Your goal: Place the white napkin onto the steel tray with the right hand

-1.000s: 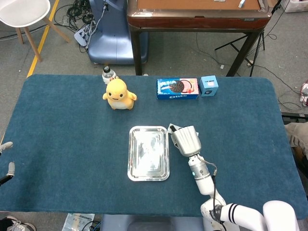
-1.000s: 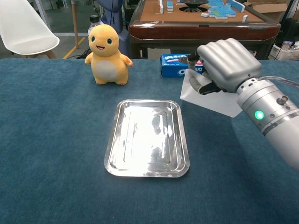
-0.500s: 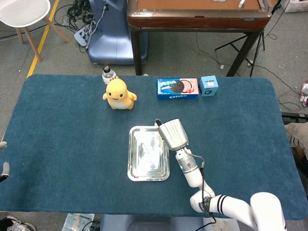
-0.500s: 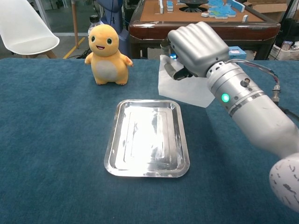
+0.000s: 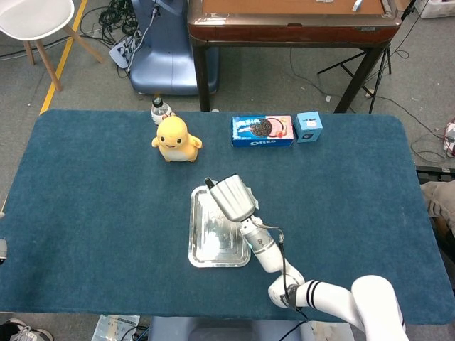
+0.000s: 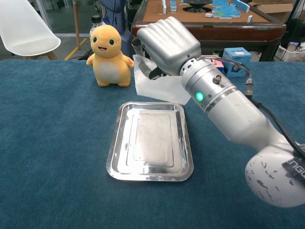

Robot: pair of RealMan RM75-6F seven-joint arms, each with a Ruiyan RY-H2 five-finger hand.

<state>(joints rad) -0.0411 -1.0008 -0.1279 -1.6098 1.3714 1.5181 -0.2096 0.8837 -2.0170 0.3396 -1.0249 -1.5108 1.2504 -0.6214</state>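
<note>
Steel tray (image 5: pixel 206 249): head view, flat on blue bench (image 5: pixel 85 213), near centre; far end partly covered by r. hand.
R. hand (image 5: pixel 231 197): head view, back of hand up, above tray's far right part; arm runs down to frame bottom.
Napkin, head view: mostly hidden under r. hand, small white edge shows just right of it.
L. hand (image 5: pixel 2 247): head view, only a sliver at left frame edge; grip can't tell.
Bg, head view: yellow plush (image 5: pixel 175 139) far-left of tray, bottle (image 5: pixel 160 109) just behind it; Oreo pack (image 5: pixel 262 131) and small blue box (image 5: pixel 308 126) side by side along far edge.
Steel tray (image 6: pixel 150 143): chest view, nothing lying in it, lies lengthwise toward camera.
R. hand (image 6: pixel 166 44): chest view, fingers curled, grasping white napkin at its top edge; raised over far end of tray.
White napkin (image 6: pixel 157 88): chest view, hangs from r. hand, off the bench; lower edge above tray's far rim, whether it touches can't tell.
Bg, chest view: yellow plush (image 6: pixel 108 56) left of napkin, apart from it; small blue box (image 6: pixel 237 59) behind r. arm.
</note>
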